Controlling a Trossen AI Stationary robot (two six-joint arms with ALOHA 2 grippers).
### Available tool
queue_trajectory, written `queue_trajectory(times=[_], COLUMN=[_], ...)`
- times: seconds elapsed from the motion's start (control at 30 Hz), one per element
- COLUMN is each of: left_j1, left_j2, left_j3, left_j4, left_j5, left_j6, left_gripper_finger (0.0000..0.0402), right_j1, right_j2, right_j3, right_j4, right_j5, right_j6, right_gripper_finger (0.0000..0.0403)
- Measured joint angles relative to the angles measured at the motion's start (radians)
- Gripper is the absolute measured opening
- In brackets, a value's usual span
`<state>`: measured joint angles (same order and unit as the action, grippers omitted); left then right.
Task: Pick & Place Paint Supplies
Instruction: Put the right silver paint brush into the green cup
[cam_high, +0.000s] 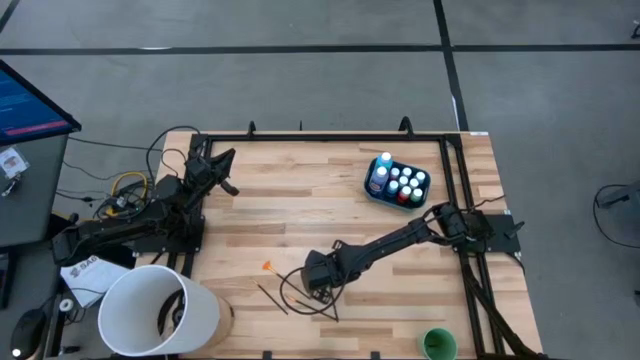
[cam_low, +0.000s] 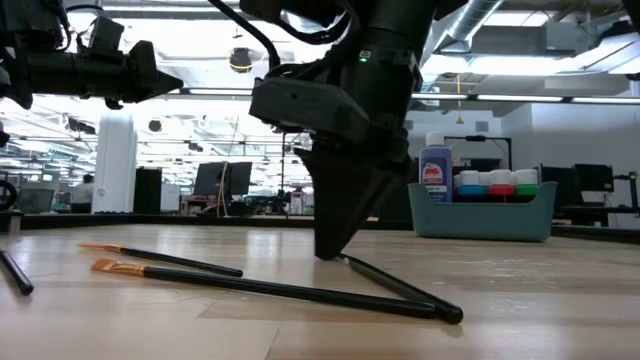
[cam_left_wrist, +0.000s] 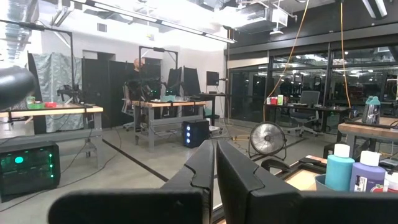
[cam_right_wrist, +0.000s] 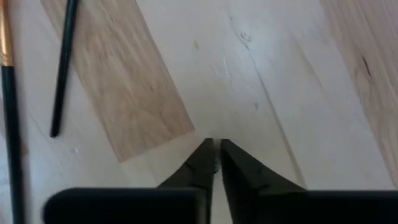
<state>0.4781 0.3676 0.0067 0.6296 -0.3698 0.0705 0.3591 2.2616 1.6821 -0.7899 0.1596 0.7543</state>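
With my right end effector (cam_low: 331, 252) down at the counter (cam_high: 300, 215) near its front edge, I see its fingers closed to a sliver, tips meeting right at the end of a thin black paintbrush (cam_low: 400, 287). I cannot confirm from the wrist view that the handle sits between the pads. Three more brushes (cam_low: 160, 258) lie just beside it toward the front-left corner. The paint bottles (cam_high: 400, 183) already stand in the teal tub (cam_high: 378, 193) near the back-right corner. My left end effector (cam_left_wrist: 214, 180) waits raised over the back-left corner, fingers together, gripping nothing. To do this well, I would lift slowly and watch whether the brush rises; gripped so near one end it may pivot or slip. If it stays flat, I would reopen and retake it nearer mid-handle.
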Motion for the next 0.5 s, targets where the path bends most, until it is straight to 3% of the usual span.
queue_trajectory(times=[0.3, 0.5], left_j1=[0.0, 0.0], left_j2=[0.0, 0.0], left_j3=[0.0, 0.0], left_j4=[0.0, 0.0], left_j5=[0.0, 0.0], left_j6=[0.0, 0.0], left_gripper_finger=[0.0008, 0.0008], right_j1=[-0.001, 0.012], right_j2=[-0.006, -0.066], right_j3=[-0.001, -0.013], right_j4=[-0.041, -0.194], right_j5=[-0.001, 0.066], right_j6=[-0.109, -0.128], right_gripper_finger=[0.0001, 0.0])
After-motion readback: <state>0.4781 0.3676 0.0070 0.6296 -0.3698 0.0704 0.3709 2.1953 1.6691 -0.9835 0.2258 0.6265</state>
